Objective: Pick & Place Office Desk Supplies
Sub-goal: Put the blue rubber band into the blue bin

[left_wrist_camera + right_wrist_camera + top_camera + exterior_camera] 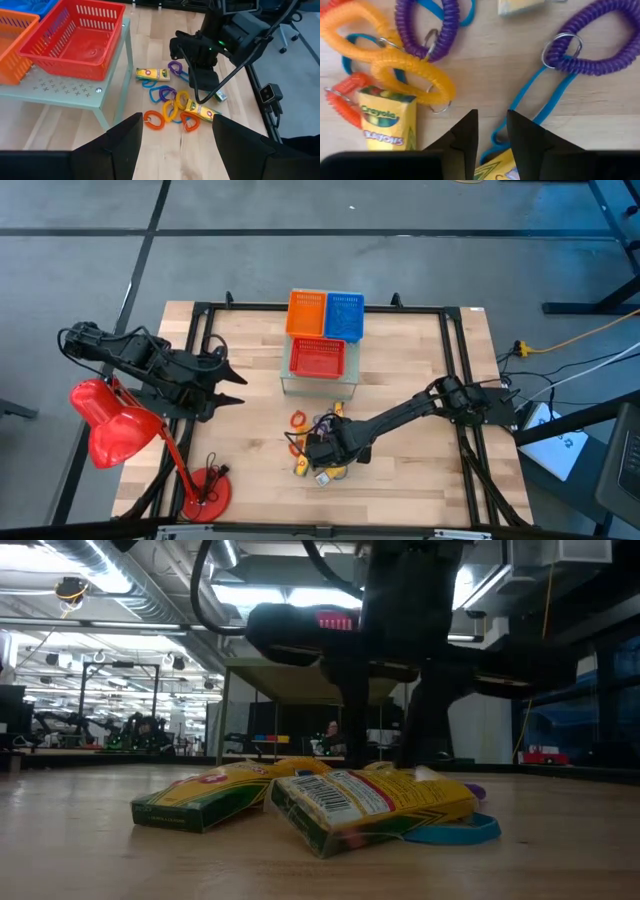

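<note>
Overhead, table-level, perhaps two wrist views

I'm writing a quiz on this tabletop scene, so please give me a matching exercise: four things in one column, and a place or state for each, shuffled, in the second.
Things
1. red mesh plastic basket
2. big red desk lamp
3. right gripper
4. left gripper

Places or states
A. hovering with fingers spread, away from the pile
B. on the pale green stand
C. low over the coil loops and crayon boxes
D. at the table's left edge

Pairs: 1-B, 2-D, 3-C, 4-A
</note>
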